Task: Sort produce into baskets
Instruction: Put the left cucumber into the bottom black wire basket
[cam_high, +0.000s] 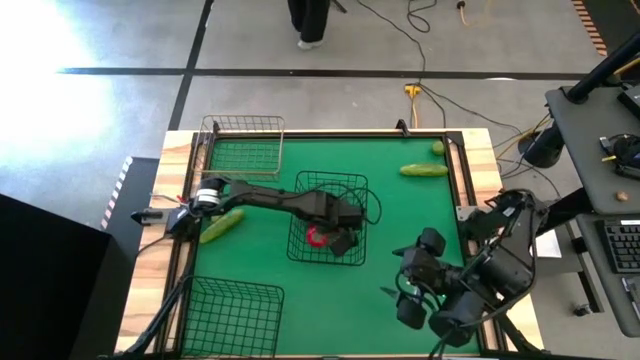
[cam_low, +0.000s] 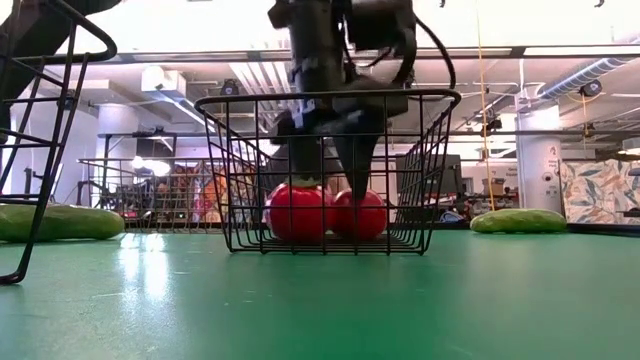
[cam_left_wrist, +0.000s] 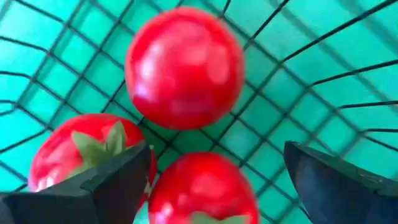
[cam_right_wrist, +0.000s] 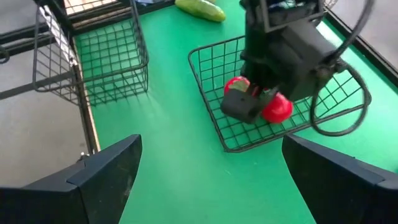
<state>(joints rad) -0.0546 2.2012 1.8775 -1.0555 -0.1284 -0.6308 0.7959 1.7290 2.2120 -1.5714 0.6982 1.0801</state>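
Observation:
Three red tomatoes (cam_left_wrist: 183, 65) lie on the floor of the black wire basket (cam_high: 330, 220) in the middle of the table. My left gripper (cam_left_wrist: 217, 180) reaches down into this basket from above and is open, its fingers on either side of one tomato (cam_left_wrist: 202, 186). My right gripper (cam_high: 405, 300) hangs open above the table's near right, holding nothing. One cucumber (cam_high: 222, 225) lies at the left, another cucumber (cam_high: 424, 170) at the far right with a lime (cam_high: 438, 148) beside it.
A pale wire basket (cam_high: 245, 145) stands at the far left corner and a second black basket (cam_high: 235, 315) at the near left. Bare green table lies between the middle basket and the right arm. A person's legs (cam_high: 310, 20) show beyond the far edge.

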